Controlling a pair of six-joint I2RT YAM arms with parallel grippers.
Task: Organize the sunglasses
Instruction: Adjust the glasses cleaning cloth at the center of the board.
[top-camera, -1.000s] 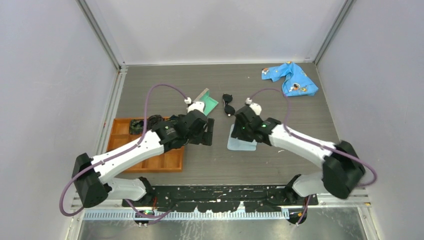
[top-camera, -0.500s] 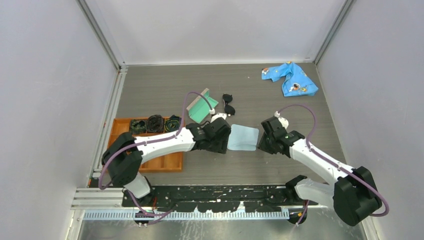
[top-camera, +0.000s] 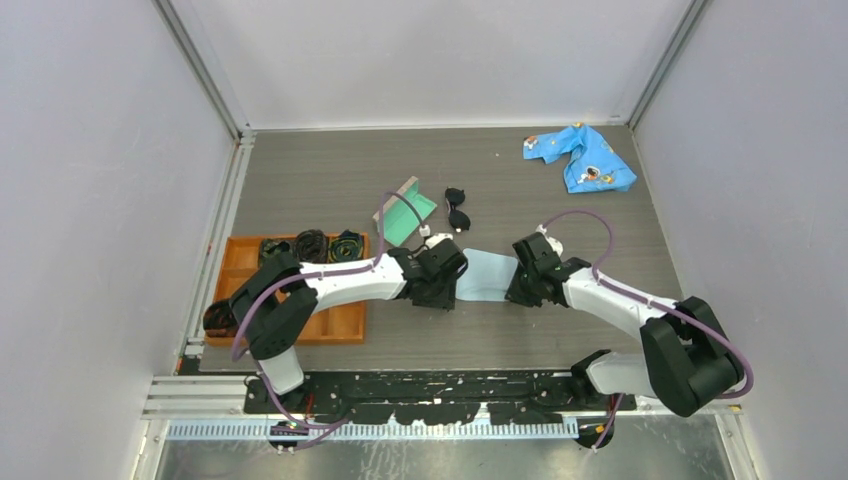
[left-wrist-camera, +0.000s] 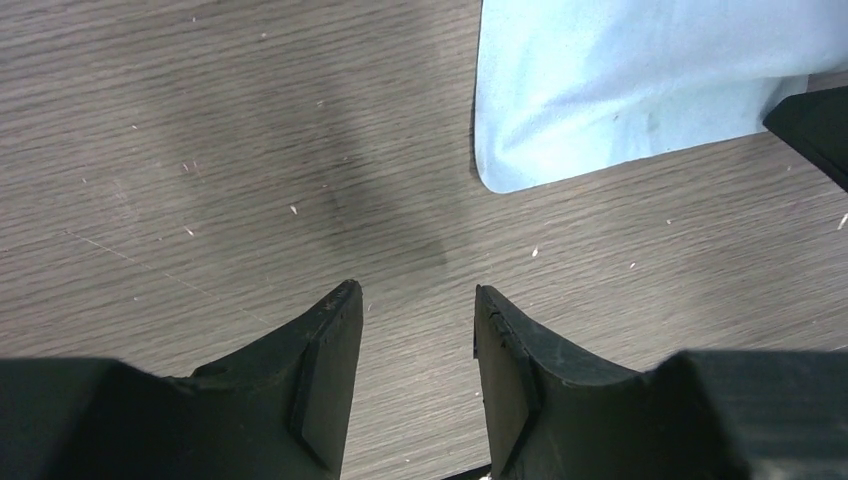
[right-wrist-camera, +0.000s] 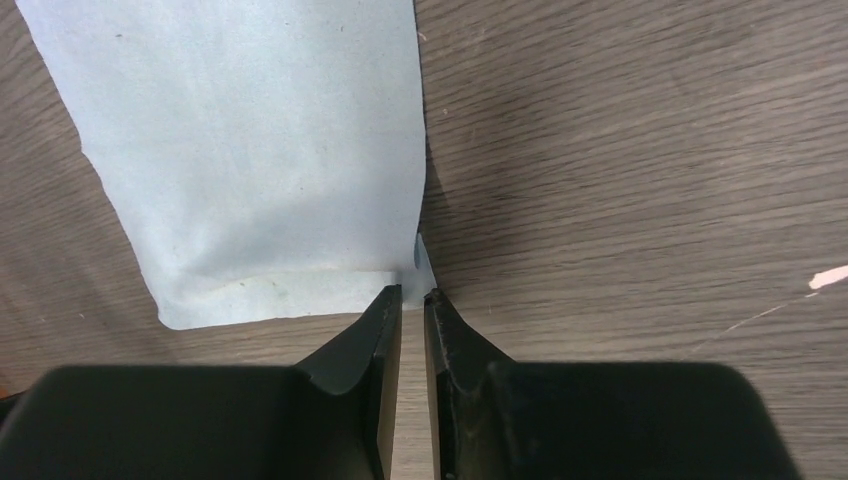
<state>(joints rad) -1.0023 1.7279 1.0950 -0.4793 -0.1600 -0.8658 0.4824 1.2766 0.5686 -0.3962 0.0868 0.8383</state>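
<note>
Sunglasses (top-camera: 457, 209) just right of case (top-camera: 405, 215), behind cloth (top-camera: 488, 275)

Grey wood-grain table (top-camera: 330, 180): pale blue cloth (top-camera: 488, 275) between left gripper (top-camera: 452, 280) and right gripper (top-camera: 518, 285); sunglasses (top-camera: 457, 209) and case (top-camera: 405, 215) beyond them; tray (top-camera: 300, 322) left of the left gripper.

Parted left tool (left-wrist-camera: 417, 297) above wood-grain table (left-wrist-camera: 200, 150), pale blue cloth (left-wrist-camera: 640, 80) ahead

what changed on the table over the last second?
The left gripper swung right from the case to the pale blue cloth's left edge, jaws narrowing with nothing between them. The right gripper backed to the cloth's right edge and is closing on a corner. Unmoved: sunglasses, case, orange tray, patterned cloth.
</note>
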